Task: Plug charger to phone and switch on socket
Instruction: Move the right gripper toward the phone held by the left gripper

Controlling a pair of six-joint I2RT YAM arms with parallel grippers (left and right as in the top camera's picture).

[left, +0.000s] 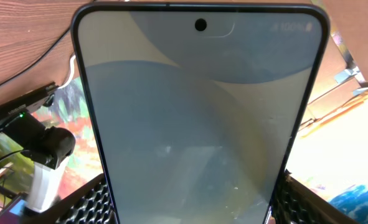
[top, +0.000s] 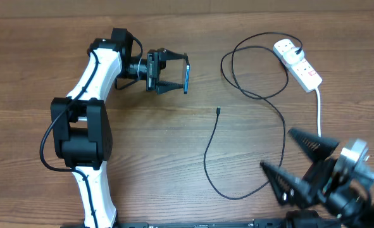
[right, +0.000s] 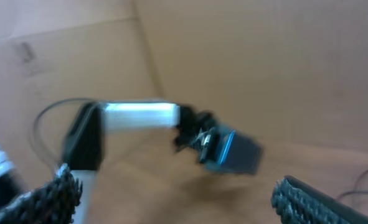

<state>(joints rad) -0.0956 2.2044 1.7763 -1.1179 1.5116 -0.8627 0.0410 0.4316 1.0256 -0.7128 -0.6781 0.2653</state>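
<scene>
My left gripper is shut on the phone, holding it edge-on above the table at the upper middle. In the left wrist view the phone fills the frame, its blue-grey screen facing the camera between the two fingers. The charger is a thin black cable looping across the table; its small connector tip lies free below the phone, and its white plug sits in the socket at the upper right. My right gripper is open and empty at the lower right. The blurred right wrist view shows the phone far ahead.
The socket's thick white cord runs down toward my right arm. The cable's big loop lies on the wooden table between the two arms.
</scene>
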